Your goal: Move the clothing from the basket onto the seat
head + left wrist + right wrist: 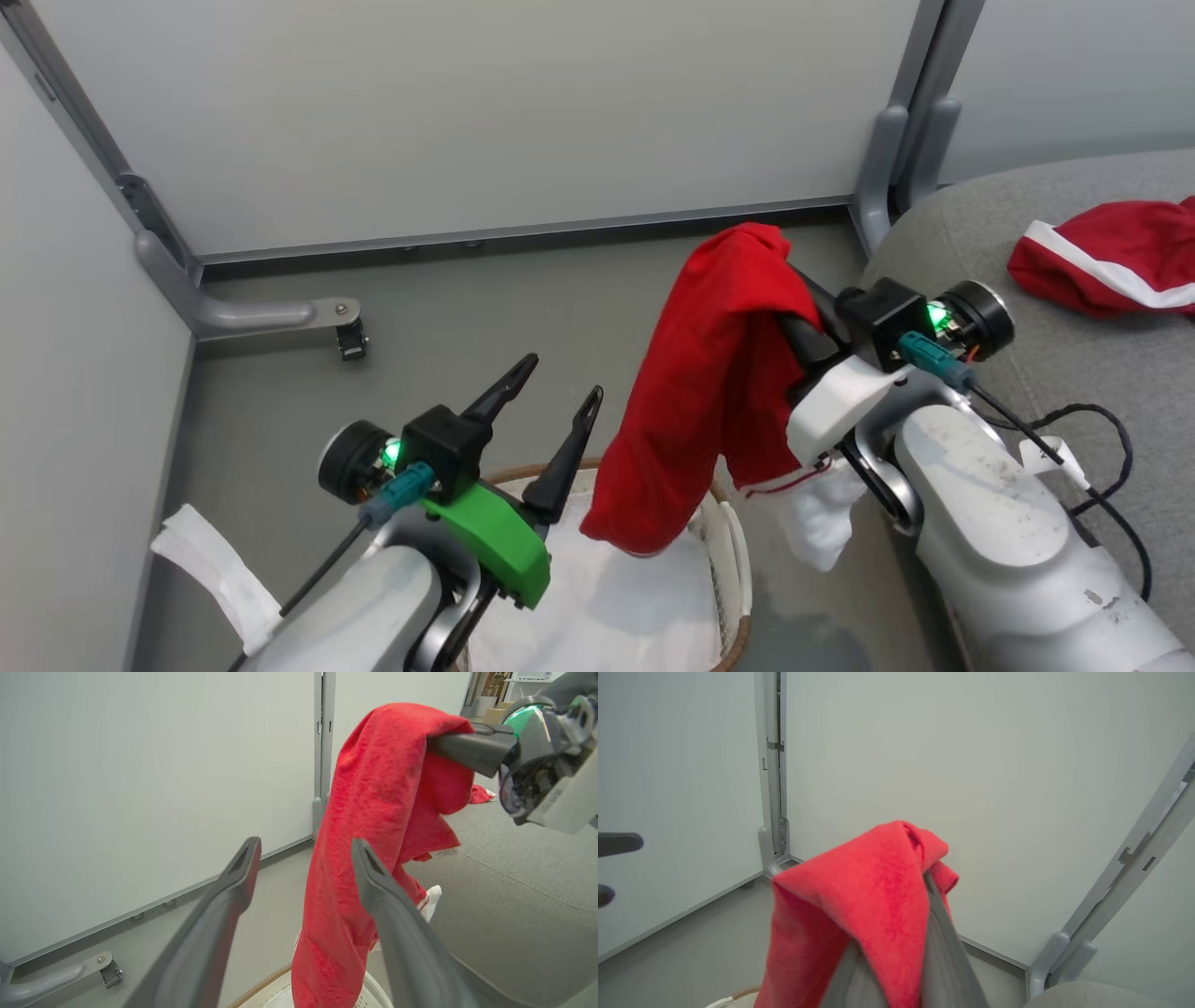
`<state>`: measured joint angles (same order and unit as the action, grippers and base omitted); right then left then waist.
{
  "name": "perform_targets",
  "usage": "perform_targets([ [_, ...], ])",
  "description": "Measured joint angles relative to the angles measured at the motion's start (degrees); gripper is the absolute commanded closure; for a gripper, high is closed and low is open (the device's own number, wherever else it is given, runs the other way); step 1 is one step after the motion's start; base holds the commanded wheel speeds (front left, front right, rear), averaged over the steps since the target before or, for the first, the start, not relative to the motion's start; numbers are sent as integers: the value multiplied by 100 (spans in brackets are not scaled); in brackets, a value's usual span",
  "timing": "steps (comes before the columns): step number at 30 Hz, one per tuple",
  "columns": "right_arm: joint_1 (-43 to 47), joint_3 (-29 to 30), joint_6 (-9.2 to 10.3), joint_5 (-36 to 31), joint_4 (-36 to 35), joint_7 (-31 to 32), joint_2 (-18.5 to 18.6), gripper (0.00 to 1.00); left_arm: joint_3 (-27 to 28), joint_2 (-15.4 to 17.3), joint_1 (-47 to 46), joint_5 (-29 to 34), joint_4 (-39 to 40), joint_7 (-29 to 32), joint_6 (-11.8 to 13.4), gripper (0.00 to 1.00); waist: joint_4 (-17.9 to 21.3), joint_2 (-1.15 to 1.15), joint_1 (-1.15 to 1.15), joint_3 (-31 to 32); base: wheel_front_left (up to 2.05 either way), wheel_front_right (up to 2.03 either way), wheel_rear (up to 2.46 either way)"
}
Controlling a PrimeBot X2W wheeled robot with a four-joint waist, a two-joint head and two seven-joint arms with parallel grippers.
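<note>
Red garment [709,392] dangling low, its bottom end hanging over the mouth of the basket [733,551] right at the robot's feet. Whether it brushes the white liner [616,597] inside, I cannot tell. Just above the basket's near left rim sits the left gripper [563,375], its two dark fingers spread wide with nothing between them, pointing up and away. A touch further out and to the right, the right gripper [801,294] is clamped on the garment's top. Its fingers are pressed together and buried in the cloth, which drapes over the tips and falls in a long fold, a bit of white trim showing underneath. Right beside that arm, the grey seat [1120,364] curves in from the right. On its cushion lies the second red garment [1111,257], crumpled, white stripe up, well apart from the basket. Beyond it all: bare grey floor [523,299], then the pale partition panel [513,112] on its metal frame.
</note>
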<state>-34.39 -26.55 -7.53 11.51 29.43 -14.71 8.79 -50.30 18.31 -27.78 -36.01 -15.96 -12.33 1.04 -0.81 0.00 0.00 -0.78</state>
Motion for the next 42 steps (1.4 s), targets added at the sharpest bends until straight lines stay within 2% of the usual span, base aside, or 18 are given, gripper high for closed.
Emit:
perform_targets([
  [7, 293, 533, 0, -253, -467, 38, 269, 100, -101, -141, 226, 126, -71, -171, 59, 0, 322, 0, 0, -114, 0, 0, 0],
  [18, 570, 1074, 0, -442, -1380, 383, 509, 100, 22, -272, 190, 471, -46, -257, 47, 0, 1332, 0, 0, -397, 0, 0, 0],
  [28, 800, 1429, 0, -417, -1471, 442, 504, 100, -9, -334, -26, 660, -191, -269, -54, 0, 2203, 0, 0, -818, 0, 0, 0],
  [34, 631, 1581, 0, -274, -1162, 409, 669, 100, -71, -393, -138, 725, -269, -270, -113, 0, 2334, 0, 0, -1175, 0, 0, 0],
  [39, -111, 1790, 0, -177, -1036, 457, 1082, 100, -85, -344, -199, 744, -252, -240, -104, 0, 2175, 0, 0, -1360, 0, 0, 0],
  [42, -733, 1894, 0, -91, -1056, 667, 1494, 100, -78, -297, -215, 757, -189, -233, -71, 0, 2011, 0, 0, -1434, 0, 0, 0],
])
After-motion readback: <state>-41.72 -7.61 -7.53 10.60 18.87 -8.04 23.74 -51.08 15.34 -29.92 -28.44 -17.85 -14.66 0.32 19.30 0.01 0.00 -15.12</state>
